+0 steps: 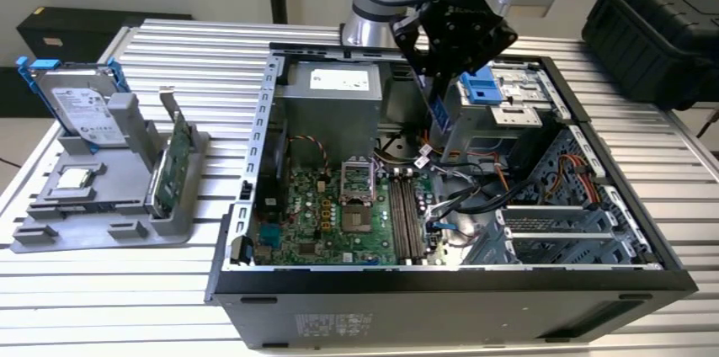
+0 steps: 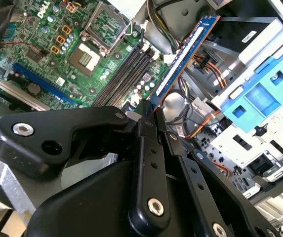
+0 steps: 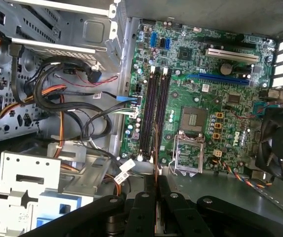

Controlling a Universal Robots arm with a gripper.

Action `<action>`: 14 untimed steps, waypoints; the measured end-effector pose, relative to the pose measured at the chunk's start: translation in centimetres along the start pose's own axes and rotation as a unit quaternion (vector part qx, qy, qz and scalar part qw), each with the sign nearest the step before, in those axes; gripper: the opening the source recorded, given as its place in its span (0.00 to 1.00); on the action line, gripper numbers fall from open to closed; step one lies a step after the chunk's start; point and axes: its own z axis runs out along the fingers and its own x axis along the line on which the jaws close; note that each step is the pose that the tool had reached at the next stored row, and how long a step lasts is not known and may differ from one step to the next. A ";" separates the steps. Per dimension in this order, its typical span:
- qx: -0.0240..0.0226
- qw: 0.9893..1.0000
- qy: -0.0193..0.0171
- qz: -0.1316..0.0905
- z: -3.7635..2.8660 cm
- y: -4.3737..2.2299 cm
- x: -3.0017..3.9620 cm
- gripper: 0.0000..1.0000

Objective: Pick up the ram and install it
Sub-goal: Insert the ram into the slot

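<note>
My gripper (image 1: 440, 79) hangs above the open computer case (image 1: 450, 277), over its back middle, shut on the ram (image 1: 442, 110). The ram is a thin blue-green stick that points down from the fingers toward the motherboard (image 1: 326, 214). In the second wrist view the ram (image 2: 181, 55) sticks out from the shut black fingers (image 2: 148, 123), with its white label showing. It shows edge-on in the first wrist view (image 3: 155, 165), in line with the long black memory slots (image 3: 153, 111). The slots (image 1: 407, 215) lie right of the processor socket (image 1: 357, 199), well below the ram.
A grey holder (image 1: 101, 222) on the exterior view's left carries a silver hard drive with blue rails (image 1: 79, 109) and a green card (image 1: 174, 163). Inside the case are a power supply (image 1: 337, 87), loose cables (image 1: 472, 193) and a blue drive caddy (image 1: 481, 87). A black hard case (image 1: 657, 29) stands at the right.
</note>
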 end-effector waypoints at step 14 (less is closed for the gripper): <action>0.000 1.000 0.000 0.000 0.65 0.02 0.18 0.00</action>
